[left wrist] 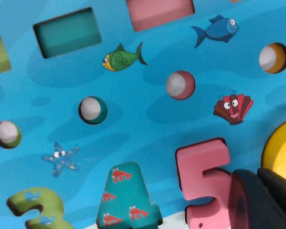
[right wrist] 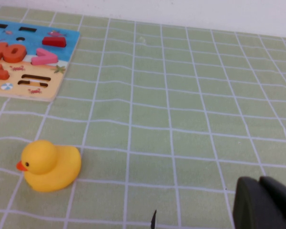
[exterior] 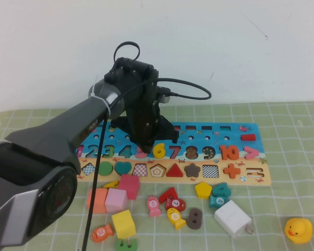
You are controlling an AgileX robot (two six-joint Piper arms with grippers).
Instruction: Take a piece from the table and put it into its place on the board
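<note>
We see the left gripper [exterior: 146,145] lowered over the blue upper band of the board [exterior: 220,132], its tip at the numeral row between the pink 5 [exterior: 142,153] and the yellow numeral 6 [exterior: 159,150], with its jaws closed together and nothing held between them. The yellow 6 sits in the numeral row of the board, between the pink 5 and the red 7 [exterior: 175,151], just beside the gripper tip. In the left wrist view the dark fingertips [left wrist: 262,200] cover the lower corner of the pink 5 and lie just next to a yellow curved edge at the frame border; the teal 4 [left wrist: 126,198] and green 3 [left wrist: 38,205] stand further along the same row. The board lies on the table [exterior: 293,125], a light green mat with a white grid. In front of the board loose pieces are scattered: a yellow pentagon [exterior: 203,189], a yellow cube [exterior: 124,224], a pink block [exterior: 116,200], a white block [exterior: 233,218] and a brown 8 [exterior: 194,218]. A yellow rubber duck [exterior: 298,230] stands well apart at the robot's right. The right gripper [right wrist: 264,202] shows only as a dark corner in its own wrist view, above the mat near the duck; its jaws are closed on nothing.
</note>
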